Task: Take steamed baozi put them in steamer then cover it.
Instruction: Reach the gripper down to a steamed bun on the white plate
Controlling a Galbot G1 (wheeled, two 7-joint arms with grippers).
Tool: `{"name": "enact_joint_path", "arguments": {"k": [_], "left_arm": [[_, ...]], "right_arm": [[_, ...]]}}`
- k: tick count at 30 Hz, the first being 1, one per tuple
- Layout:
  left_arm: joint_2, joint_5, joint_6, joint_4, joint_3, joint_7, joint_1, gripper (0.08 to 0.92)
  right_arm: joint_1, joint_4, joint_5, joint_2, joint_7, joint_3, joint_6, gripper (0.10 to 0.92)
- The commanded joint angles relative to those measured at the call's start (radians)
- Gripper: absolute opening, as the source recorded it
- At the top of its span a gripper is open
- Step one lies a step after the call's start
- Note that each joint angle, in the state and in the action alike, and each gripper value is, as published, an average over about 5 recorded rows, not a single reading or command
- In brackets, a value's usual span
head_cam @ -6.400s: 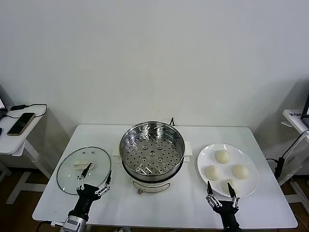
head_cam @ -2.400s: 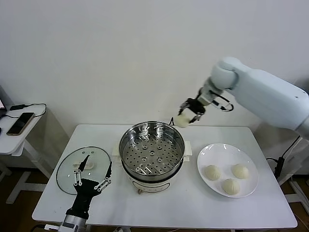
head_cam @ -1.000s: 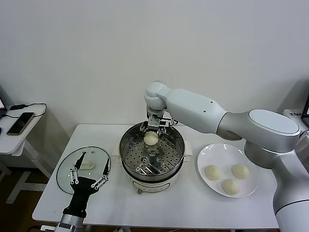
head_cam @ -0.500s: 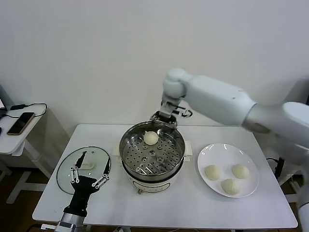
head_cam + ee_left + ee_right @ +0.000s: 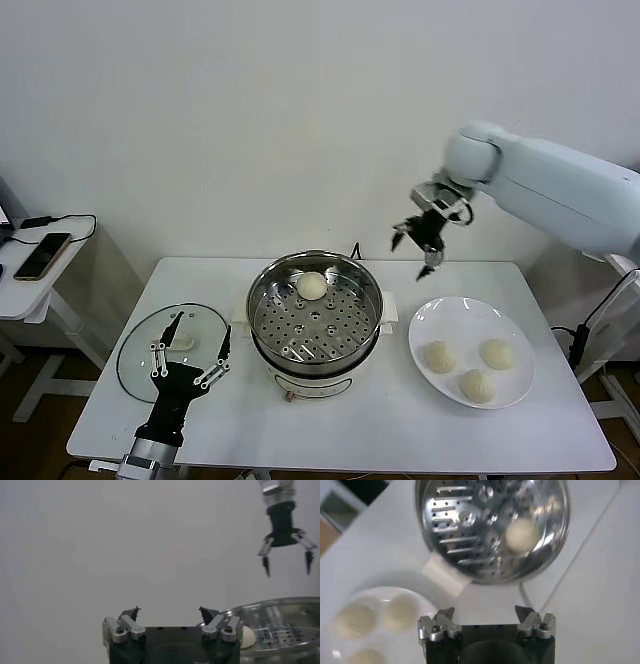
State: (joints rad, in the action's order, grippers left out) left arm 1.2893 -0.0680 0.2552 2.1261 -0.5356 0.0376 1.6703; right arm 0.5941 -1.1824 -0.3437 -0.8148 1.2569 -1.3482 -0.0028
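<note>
The steel steamer [image 5: 262, 320] stands mid-table with one baozi [image 5: 312, 286] on its perforated tray at the far side; the bun also shows in the right wrist view [image 5: 521, 532] and the left wrist view [image 5: 247, 637]. Three more baozi [image 5: 440, 356] lie on the white plate [image 5: 437, 318] to the right. The glass cover [image 5: 140, 348] with its cream handle lies flat on the table at the left. My right gripper [image 5: 426, 240] is open and empty, held high between steamer and plate. My left gripper [image 5: 190, 357] is open and empty, raised above the cover's right side.
A side table at the far left holds a phone [image 5: 42, 255] and a cable. A power cord [image 5: 356, 249] runs behind the steamer. The white wall is close behind the table.
My right gripper has left the baozi in the steamer, risen, and swung right toward the plate. The left gripper has risen.
</note>
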Motion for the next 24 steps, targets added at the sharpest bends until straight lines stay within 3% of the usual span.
{"name": "enact_joint_path", "arguments": {"k": [1, 24], "left_arm": [[0.0, 0.002, 0.003, -0.005, -0.002, 0.002, 0.0, 0.823], [0.003, 0.001, 0.021, -0.005, -0.006, 0.009, 0.016, 0.823]], "right_arm": [[-0.052, -0.025, -0.074, 0.112, -0.035, -0.102, -0.085, 0.823], [-0.26, 0.012, -0.021, 0.049, -0.193, -0.068, -0.11, 0.823]]}}
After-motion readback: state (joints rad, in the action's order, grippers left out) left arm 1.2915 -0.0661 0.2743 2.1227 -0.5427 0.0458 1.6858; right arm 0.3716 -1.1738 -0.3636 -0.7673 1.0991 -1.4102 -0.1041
